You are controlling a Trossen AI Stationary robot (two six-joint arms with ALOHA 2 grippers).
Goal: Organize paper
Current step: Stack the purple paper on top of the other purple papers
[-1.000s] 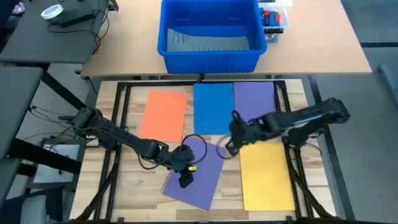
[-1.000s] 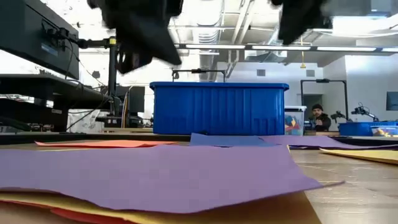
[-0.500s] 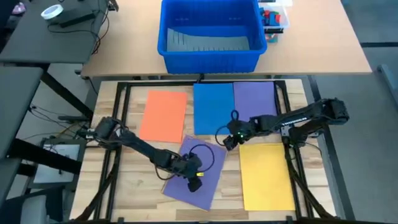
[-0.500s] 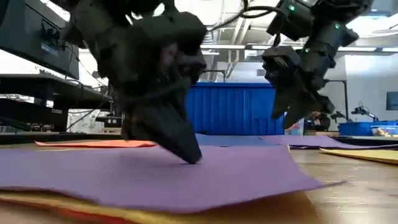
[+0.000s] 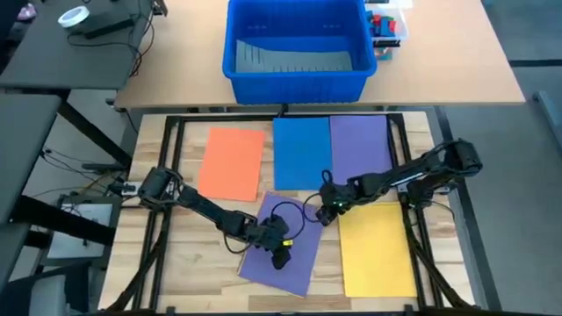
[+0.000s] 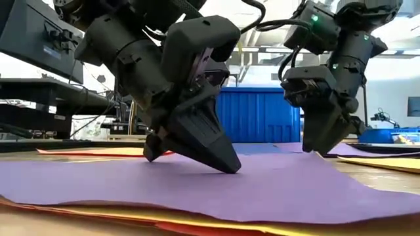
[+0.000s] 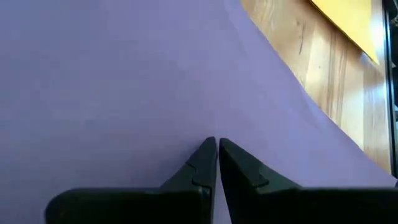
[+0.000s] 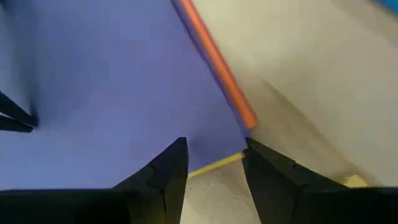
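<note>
Plainly, no brand, label or readable writing shows on any of the paper. From above, five sheets can be counted on the wooden worktop: one orange sheet at the far left, one blue sheet beside it, one purple sheet touching the blue one's right edge, one yellow sheet near the front right, and a second, tilted purple sheet at the front centre. The low view shows yellow and red edges peeking out under that tilted purple sheet, so it tops a small stack; how many sheets lie beneath cannot be told.

The left gripper is pressed down on the tilted purple sheet, its fingers clenched tip to tip with nothing between them, as the left wrist view shows. The right gripper is down at the far right corner of the same sheet, between the blue sheet and the yellow one, its fingers parted, with the purple corner, an orange strip and a yellow edge showing between and beyond them in the right wrist view.

One big blue plastic bin stands on the table beyond the worktop.
</note>
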